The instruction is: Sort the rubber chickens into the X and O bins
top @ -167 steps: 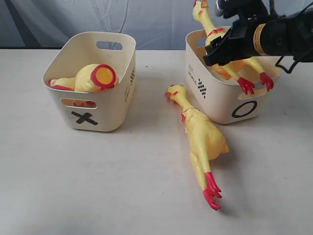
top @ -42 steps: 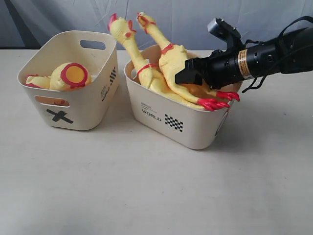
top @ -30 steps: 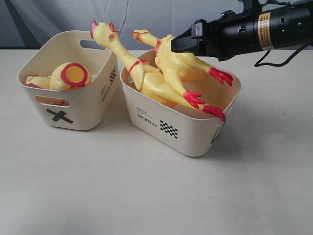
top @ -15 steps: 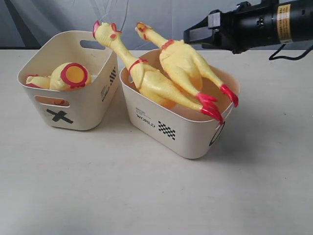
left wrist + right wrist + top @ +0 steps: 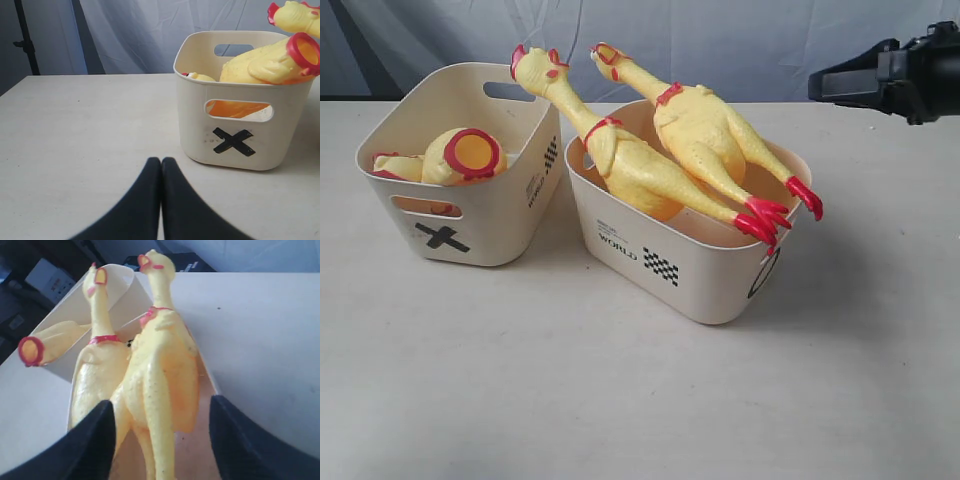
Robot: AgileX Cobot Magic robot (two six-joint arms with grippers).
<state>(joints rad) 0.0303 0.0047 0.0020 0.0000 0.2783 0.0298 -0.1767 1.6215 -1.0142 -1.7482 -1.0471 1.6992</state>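
Observation:
Two whole rubber chickens lie side by side across the O bin. Their heads stick out past its far rim and their red feet hang over the near corner. Part of the black O shows on the end wall. The X bin on the left holds the headless body and another yellow piece, partly hidden. My right gripper hangs open above and right of the O bin, apart from the chickens. My left gripper is shut and empty, low over the table in front of the X bin.
Both bins stand close together on a pale table. A grey curtain hangs behind it. A dark stand rises beyond the table's far edge in the left wrist view.
My right gripper has let go of the second chicken and drawn back to the right. That chicken has settled lower in the O bin beside the first.

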